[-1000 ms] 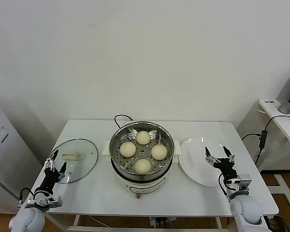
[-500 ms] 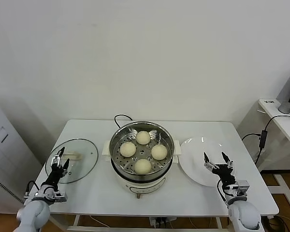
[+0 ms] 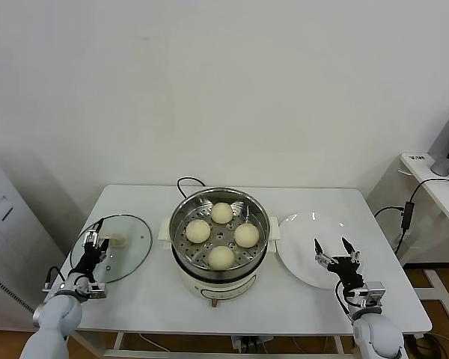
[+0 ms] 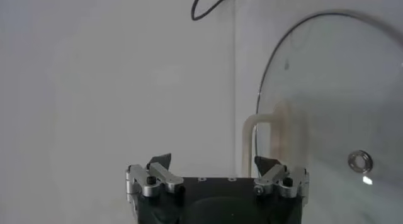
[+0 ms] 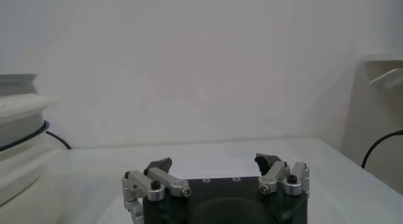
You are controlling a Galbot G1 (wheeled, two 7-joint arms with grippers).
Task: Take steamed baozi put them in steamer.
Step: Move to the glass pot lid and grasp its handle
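Four smooth cream-white baozi (image 3: 221, 235) sit in the round stainless-steel steamer (image 3: 220, 232), midway between the spread, empty left gripper (image 3: 94, 250) and right gripper (image 3: 333, 257).

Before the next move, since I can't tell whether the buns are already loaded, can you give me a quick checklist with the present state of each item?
1. All four steamed baozi in the steamer: ok.
2. White plate free of buns: ok.
3. Left gripper open, holding nothing, over the glass lid: ok.
4. Right gripper open, holding nothing, at the plate's near edge: ok.
5. Lid on the steamer: not ok; it lies on the table.
6. Steamer switched on: cannot tell.
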